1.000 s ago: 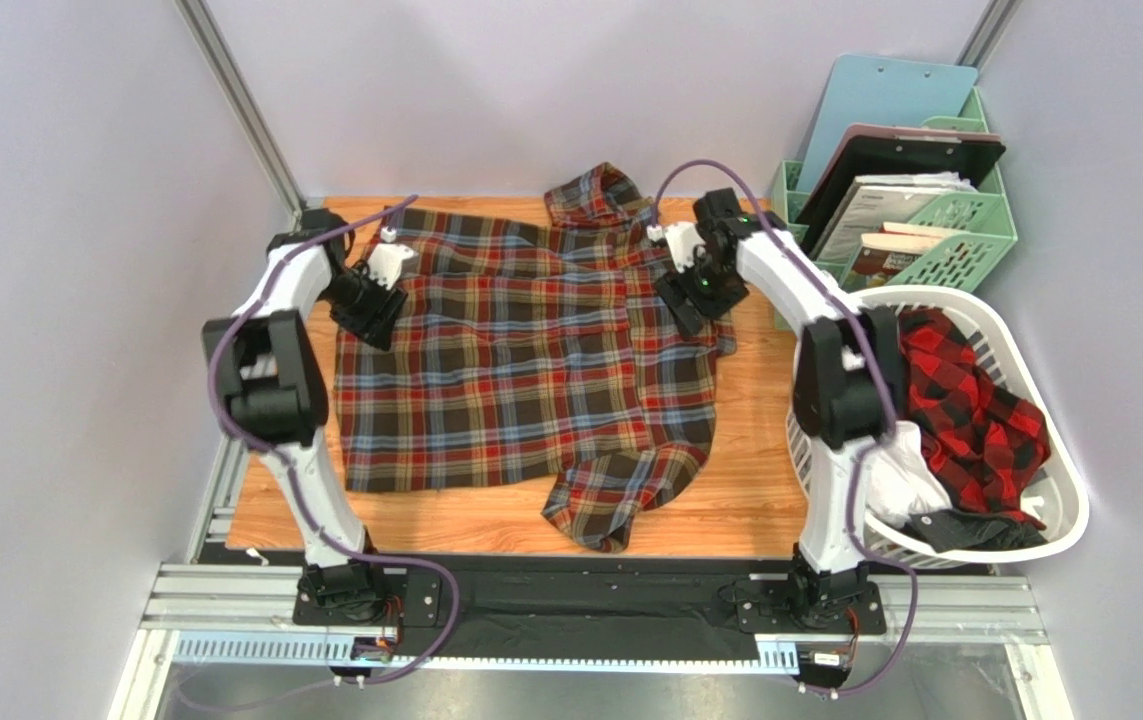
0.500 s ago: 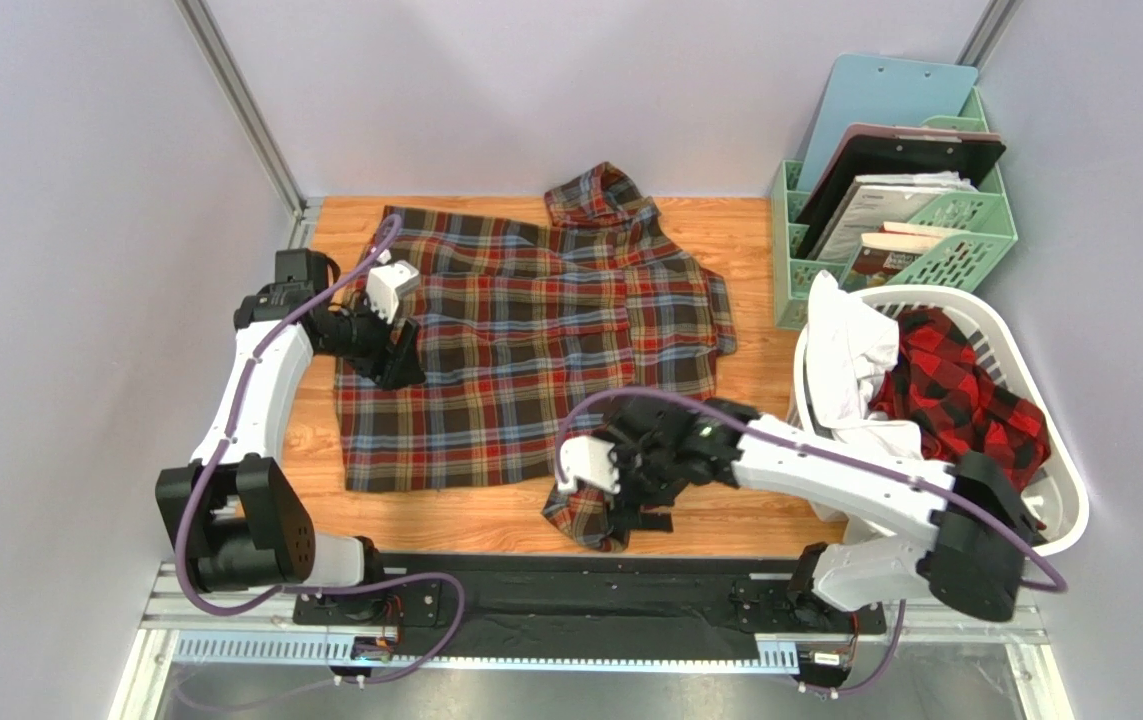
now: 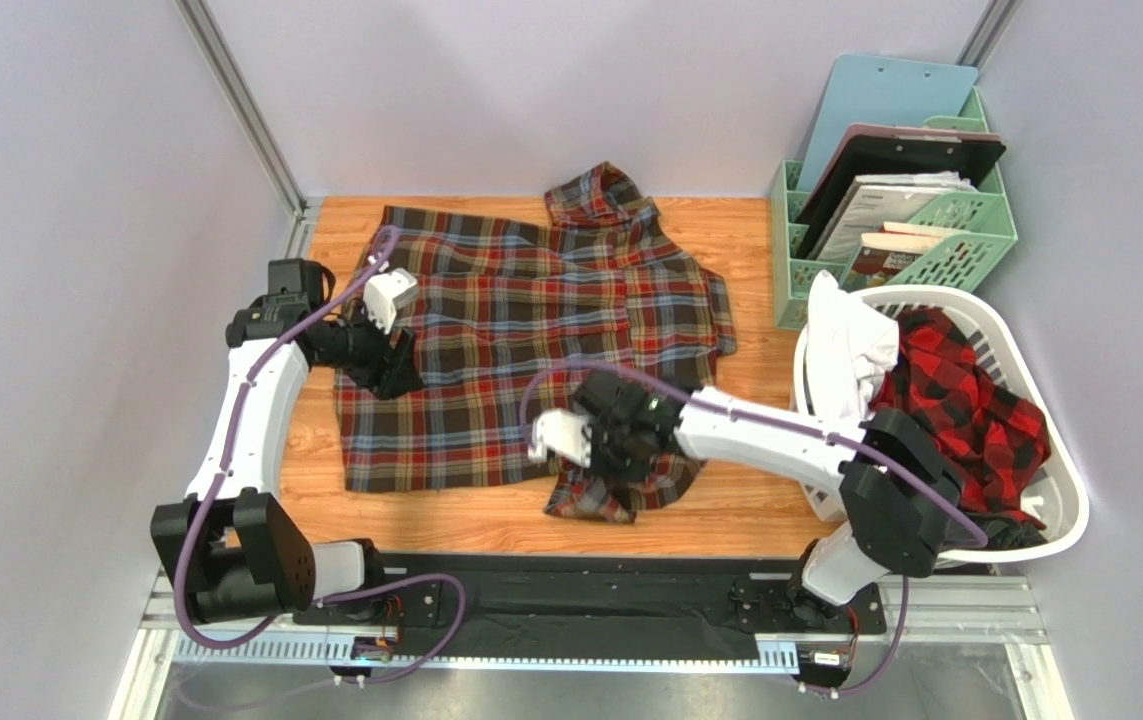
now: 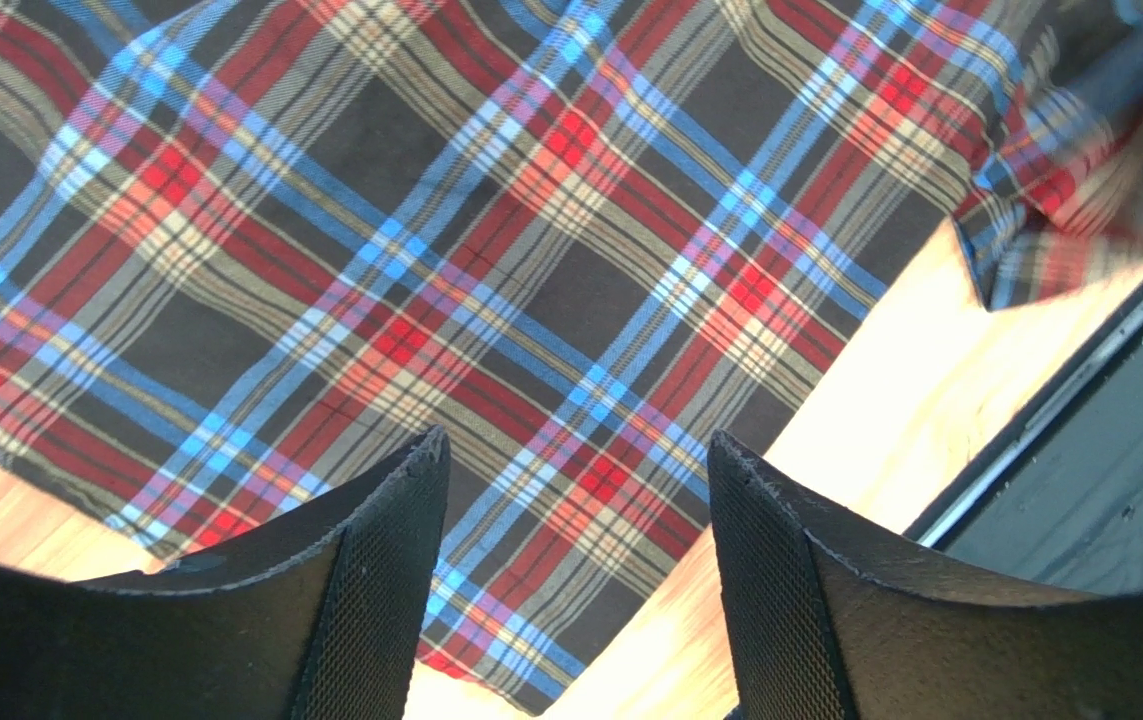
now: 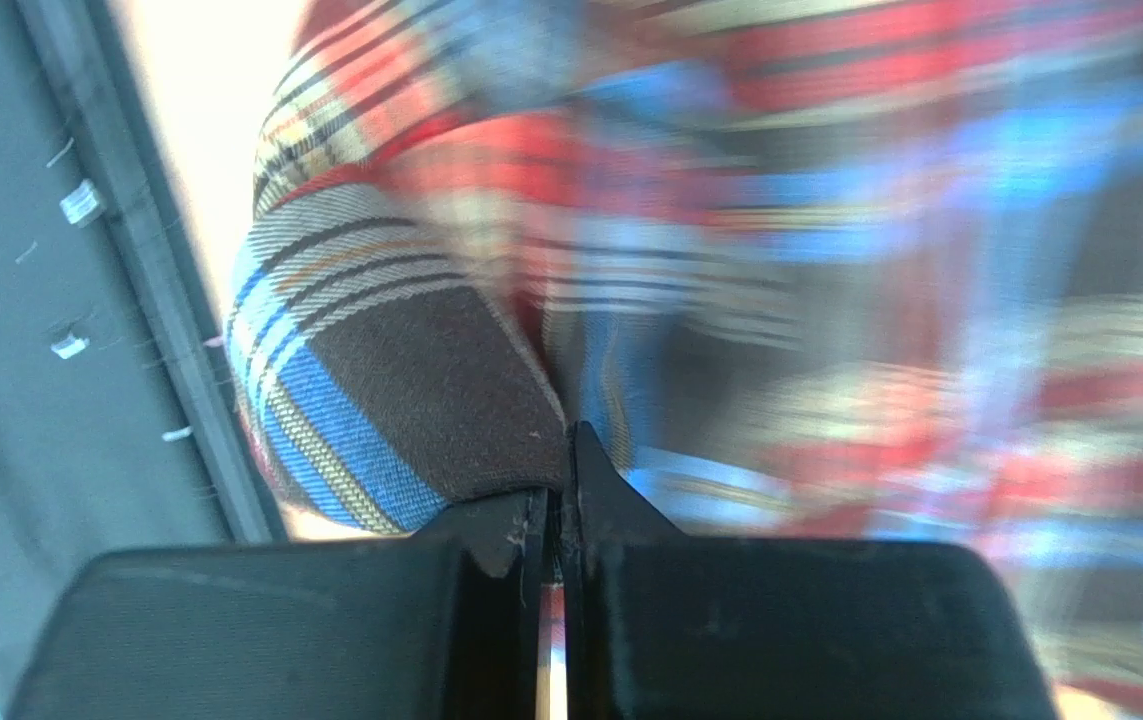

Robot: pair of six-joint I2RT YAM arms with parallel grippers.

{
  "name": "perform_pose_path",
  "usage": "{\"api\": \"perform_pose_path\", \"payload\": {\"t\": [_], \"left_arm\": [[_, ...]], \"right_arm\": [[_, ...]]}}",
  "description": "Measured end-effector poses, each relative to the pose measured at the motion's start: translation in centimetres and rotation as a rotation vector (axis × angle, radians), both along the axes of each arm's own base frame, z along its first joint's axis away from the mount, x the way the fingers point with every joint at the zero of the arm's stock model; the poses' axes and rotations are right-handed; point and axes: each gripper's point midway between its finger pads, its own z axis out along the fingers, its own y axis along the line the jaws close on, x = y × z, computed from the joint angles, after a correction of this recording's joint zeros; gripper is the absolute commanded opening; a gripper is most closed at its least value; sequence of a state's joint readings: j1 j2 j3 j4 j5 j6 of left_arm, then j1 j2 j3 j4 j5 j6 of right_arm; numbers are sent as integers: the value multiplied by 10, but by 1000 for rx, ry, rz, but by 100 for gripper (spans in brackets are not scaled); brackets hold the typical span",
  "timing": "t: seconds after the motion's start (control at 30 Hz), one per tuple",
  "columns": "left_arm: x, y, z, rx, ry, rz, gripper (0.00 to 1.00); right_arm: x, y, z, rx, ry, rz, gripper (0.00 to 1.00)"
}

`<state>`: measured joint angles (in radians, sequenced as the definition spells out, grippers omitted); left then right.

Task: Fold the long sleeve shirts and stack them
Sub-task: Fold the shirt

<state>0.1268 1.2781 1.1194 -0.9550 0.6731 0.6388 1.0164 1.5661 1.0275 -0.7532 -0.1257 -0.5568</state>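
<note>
1. Across the middle of the light wooden table (image 3: 442, 518), in the overhead view, a dark brown-olive tartan flannel shirt (image 3: 532, 338) lies spread out, its collar toward the right. The left gripper (image 3: 386, 368) is at the shirt's left edge. The right gripper (image 3: 603, 462) is on the bunched sleeve close to the near edge. Just beside the table's right edge, a white plastic laundry basket (image 3: 1076, 518) holds a red-and-black check shirt (image 3: 975, 405).
2. Left wrist view: the black fingers (image 4: 367, 585) stand well apart above the tartan shirt's hem, with nothing between them. Bare wood shows beside the hem.
3. Right wrist view: the fingers (image 5: 502, 533) are pressed together, with a fold of the tartan sleeve pinched at their tips. The cloth beyond is blurred.
</note>
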Motion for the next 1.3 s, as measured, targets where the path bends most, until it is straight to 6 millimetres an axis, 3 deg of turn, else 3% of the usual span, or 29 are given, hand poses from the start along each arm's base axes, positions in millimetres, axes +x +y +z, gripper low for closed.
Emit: {"api": "perform_pose_path", "payload": {"t": [0.07, 0.13, 0.23, 0.3, 0.37, 0.47, 0.57, 0.63, 0.67, 0.77, 0.83, 0.9, 0.97, 1.07, 1.13, 1.23, 1.27, 1.3], "left_arm": [[-2, -1, -1, -4, 0, -16, 69], [-5, -4, -1, -9, -2, -35, 69], [-5, -7, -1, -16, -10, -54, 68], [-4, -9, -3, -23, -5, -61, 67], [-1, -10, -7, -28, 7, -62, 67], [4, -10, -12, -32, 6, -56, 67], [1, -11, -20, -35, 15, -52, 67], [-4, -11, -26, -37, 27, -51, 68], [-6, -12, -28, -38, 33, -50, 68], [-9, -12, -31, -39, 40, -49, 69], [-8, -12, -30, -39, 33, -48, 71], [-7, -12, -30, -38, 28, -49, 73], [-6, -12, -29, -38, 22, -48, 74], [-7, -12, -26, -35, 11, -48, 75], [-7, -12, -24, -31, 4, -47, 75], [-7, -11, -23, -22, -2, -44, 74], [-7, -10, -23, -20, -3, -43, 74], [-7, -10, -23, -17, -4, -43, 74]], "right_arm": [[30, 7, 25, 66, -26, -48, 1], [74, 16, 57, 148, -77, -92, 11], [139, 21, 82, 203, -144, -153, 42], [181, 22, 77, 199, -156, -207, 51], [220, 21, 63, 185, -153, -270, 53], [244, -5, 39, 160, -81, -397, 53], [240, -39, 45, 196, 14, -534, 52], [225, -62, 63, 255, 55, -613, 52], [207, -70, 73, 285, 77, -640, 54], [150, -66, 97, 355, 131, -623, 55], [118, -53, 96, 364, 178, -575, 56], [91, -37, 76, 337, 242, -530, 57], [73, -34, 43, 264, 319, -532, 57], [64, -40, 2, 161, 380, -576, 56], [62, -42, -13, 117, 389, -593, 53], [59, -36, -21, 94, 382, -580, 26], [55, -33, -22, 93, 384, -569, 11], [51, -30, -22, 92, 391, -558, 4]]}}
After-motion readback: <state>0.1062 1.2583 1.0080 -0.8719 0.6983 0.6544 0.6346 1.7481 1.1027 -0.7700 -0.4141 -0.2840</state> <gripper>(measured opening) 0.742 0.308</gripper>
